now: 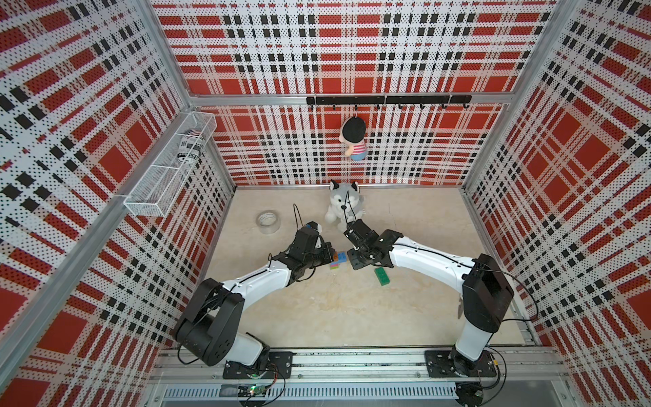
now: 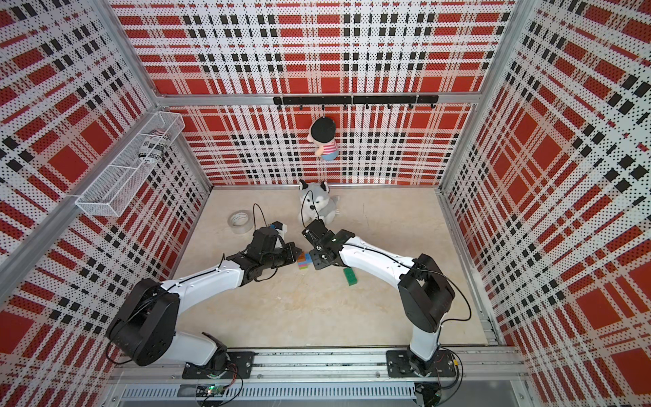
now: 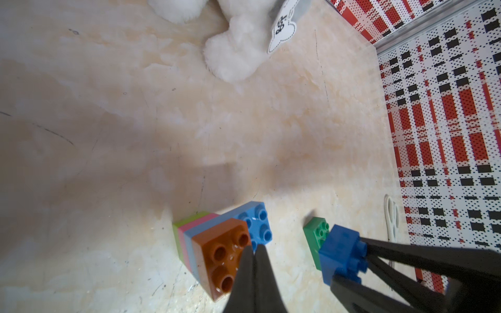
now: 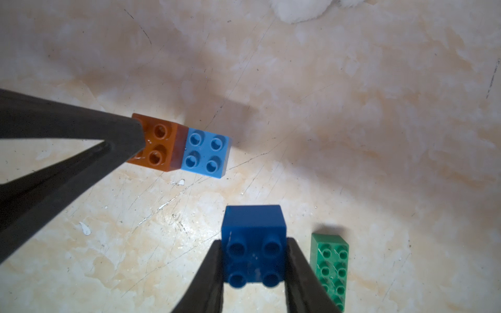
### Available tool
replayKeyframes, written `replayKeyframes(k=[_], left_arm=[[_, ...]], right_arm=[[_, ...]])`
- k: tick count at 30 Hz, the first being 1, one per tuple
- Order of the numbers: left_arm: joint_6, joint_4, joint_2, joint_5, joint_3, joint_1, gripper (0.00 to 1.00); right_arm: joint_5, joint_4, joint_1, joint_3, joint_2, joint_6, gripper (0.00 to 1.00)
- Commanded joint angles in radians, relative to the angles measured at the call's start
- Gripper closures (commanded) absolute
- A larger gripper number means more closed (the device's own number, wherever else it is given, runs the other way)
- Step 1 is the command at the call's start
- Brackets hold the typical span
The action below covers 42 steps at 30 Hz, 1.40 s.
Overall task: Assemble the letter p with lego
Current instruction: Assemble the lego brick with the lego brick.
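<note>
Snugly in right pincer [image 4: 253, 244]: smooth, square, four-studded dark blue brick [image 4: 253, 222].

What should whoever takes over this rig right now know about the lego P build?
Grippers: left gripper shut, empty, tips on the orange brick topping the stack; right gripper shut on the dark blue brick, seemingly held off the table beside it.
Done: lime brick, pink brick, light blue brick and orange joined, mid-table.
Left: seat dark blue, probably on the light blue brick's free studs; then add the dark green brick, loose on the table.
</note>
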Motion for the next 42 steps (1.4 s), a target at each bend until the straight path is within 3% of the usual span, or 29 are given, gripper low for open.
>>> replayKeyframes(k=[1, 19, 42], left_arm=[[0.018, 0.005, 0.012, -0.002, 0.010, 0.000, 1.00], [0.023, 0.005, 0.022, -0.023, -0.019, 0.003, 1.00], [0.023, 0.005, 0.030, -0.026, -0.043, 0.002, 1.00]], right_arm=[[-0.006, 0.019, -0.008, 0.004, 0.015, -0.002, 0.76], [-0.028, 0.036, -0.003, 0.016, 0.042, 0.017, 0.76], [-0.052, 0.002, 0.021, 0.150, 0.142, 0.023, 0.76]])
